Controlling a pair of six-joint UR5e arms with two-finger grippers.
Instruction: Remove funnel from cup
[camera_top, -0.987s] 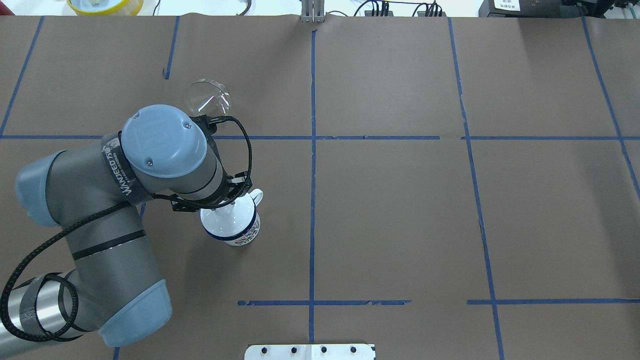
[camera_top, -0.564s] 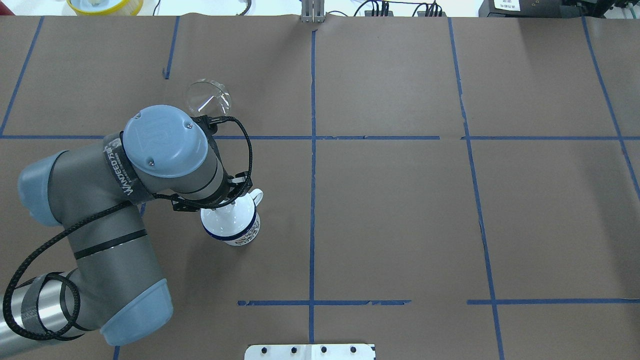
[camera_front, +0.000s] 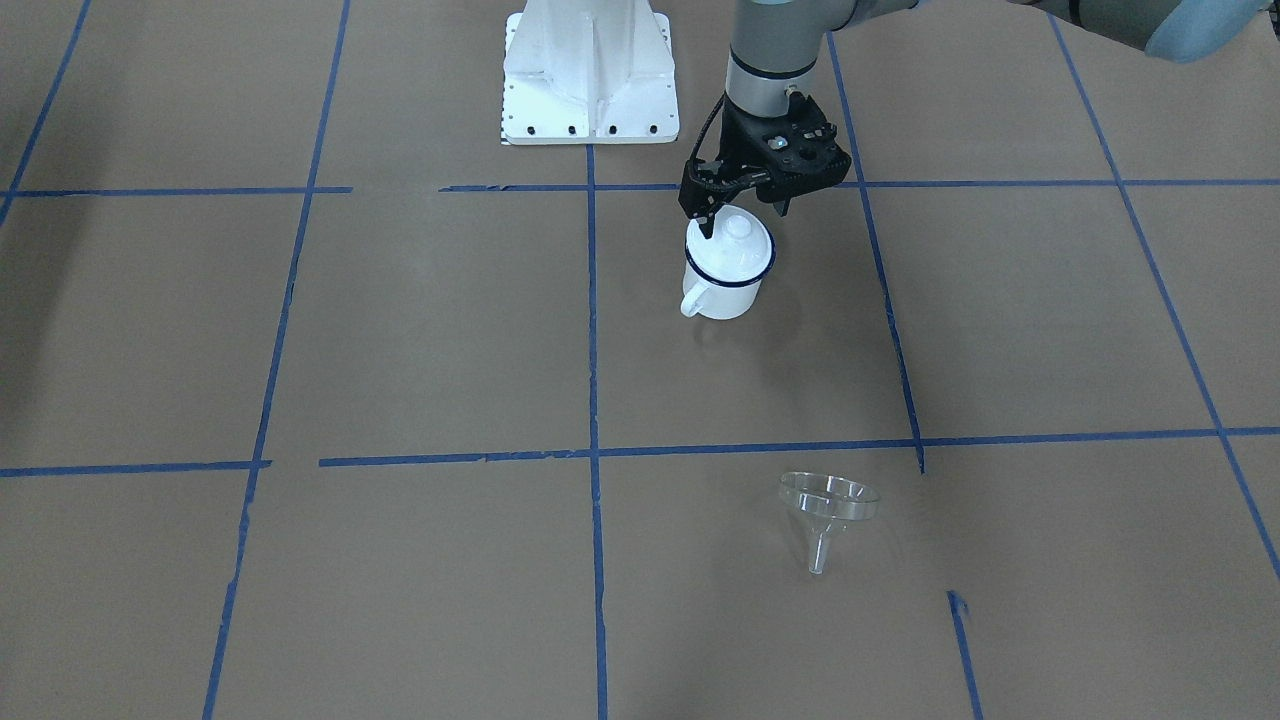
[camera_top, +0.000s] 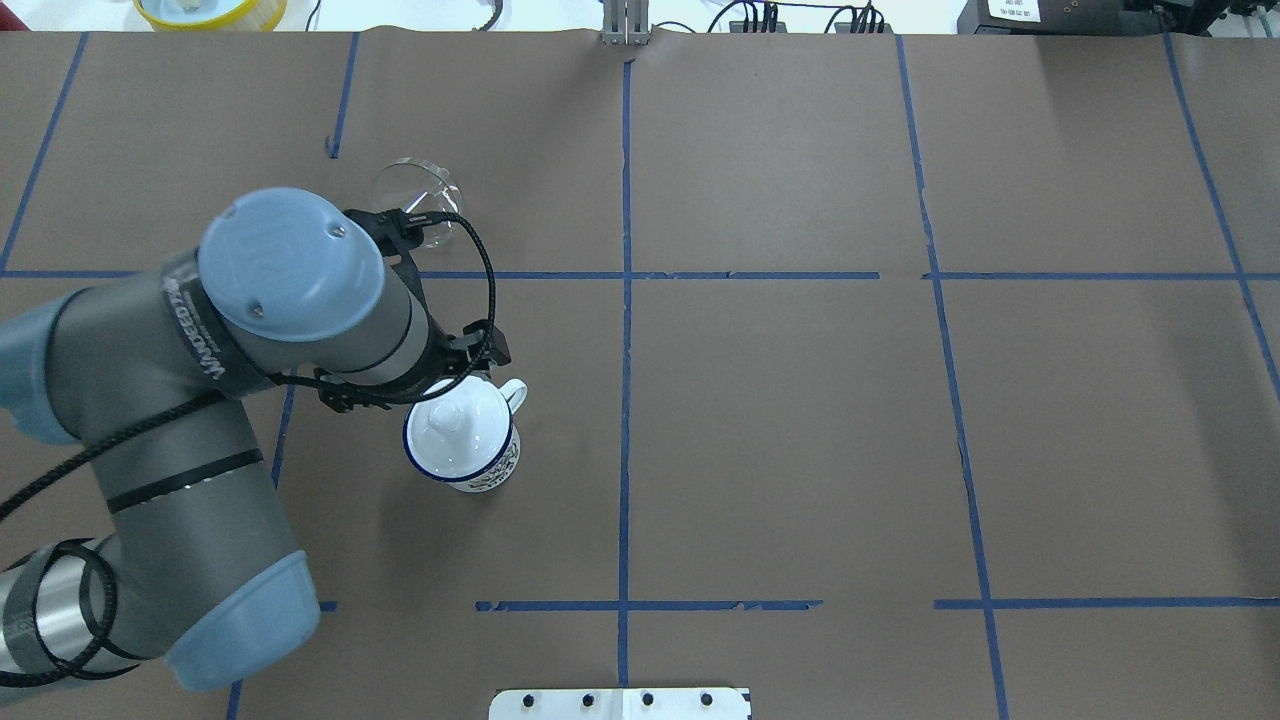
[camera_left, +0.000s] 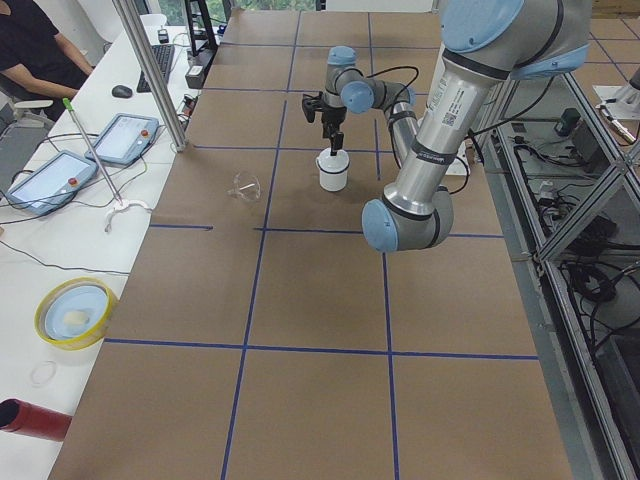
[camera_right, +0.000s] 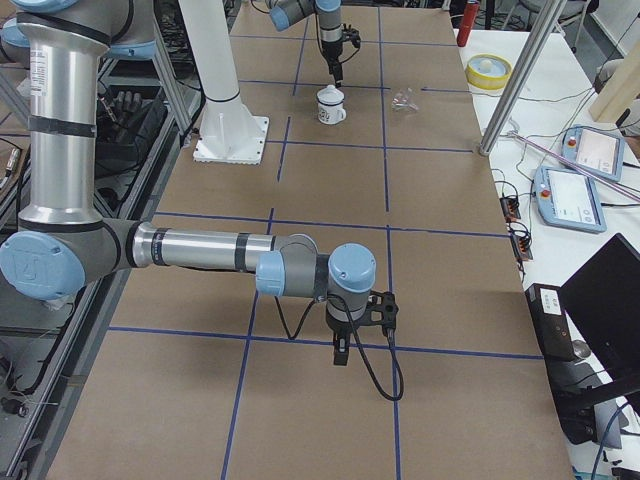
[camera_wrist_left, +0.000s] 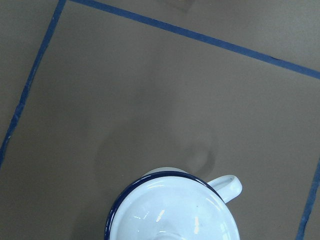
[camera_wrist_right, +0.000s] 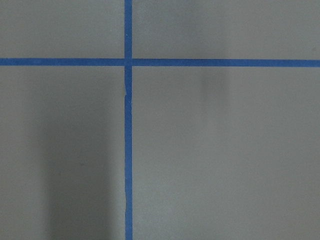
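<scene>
A dark band round the left arm carries white capitals that seem to read "WANDEED", though the first letters curve out of sight. In the side view the same arm's lettering is too small to read. The cup has a dark blue print low on its side, not legible. A white label on a black box beyond the table is also unreadable.
</scene>
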